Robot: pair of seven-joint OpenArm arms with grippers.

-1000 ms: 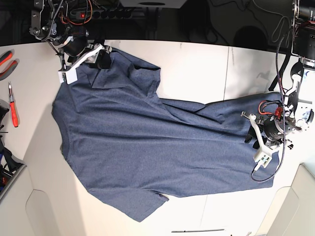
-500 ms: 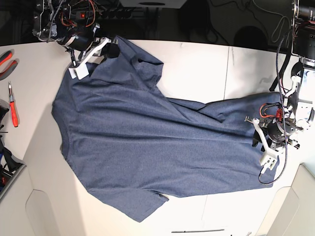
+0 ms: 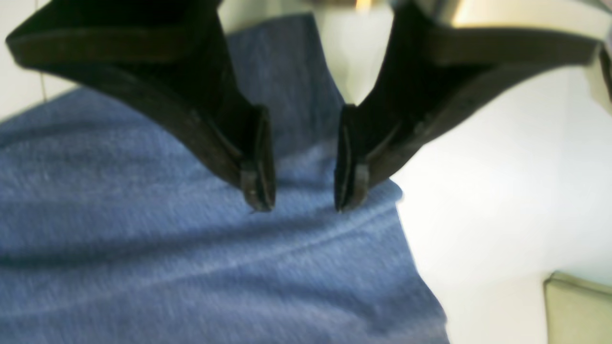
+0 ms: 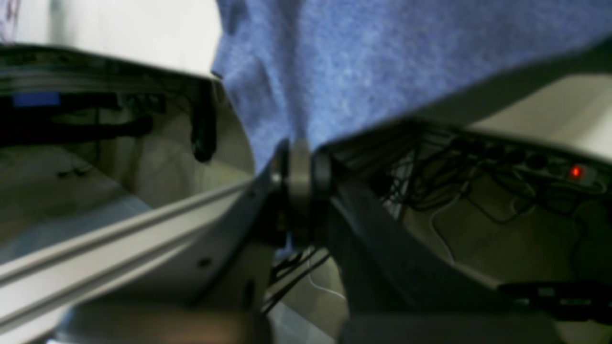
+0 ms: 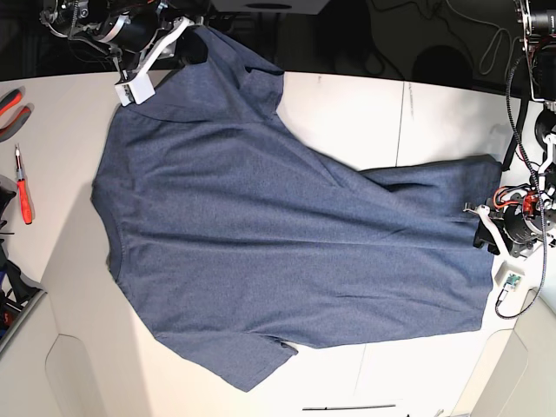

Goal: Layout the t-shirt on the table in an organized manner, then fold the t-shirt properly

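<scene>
I have the right end effector (image 4: 299, 179) clenched on a pinch of the t-shirt (image 5: 278, 234), at what looks like a sleeve corner; the cloth rises straight out from between its closed jaws and hangs taut, lifted off the far edge of the worktop (image 5: 347, 113); I judge this hold is meant to pull that corner outward so the shirt spreads flat. My left end effector (image 3: 303, 200) is released, jaws parted, tips poised just above the hem edge with bare worktop immediately beside it; nothing sits between the jaws; I reckon it waits there to take the hem corner and stretch the opposite way. The shirt lies plain side up, heathered navy, mostly spread, with a diagonal crease and a bunched fold near the left end effector; no lettering shows.
</scene>
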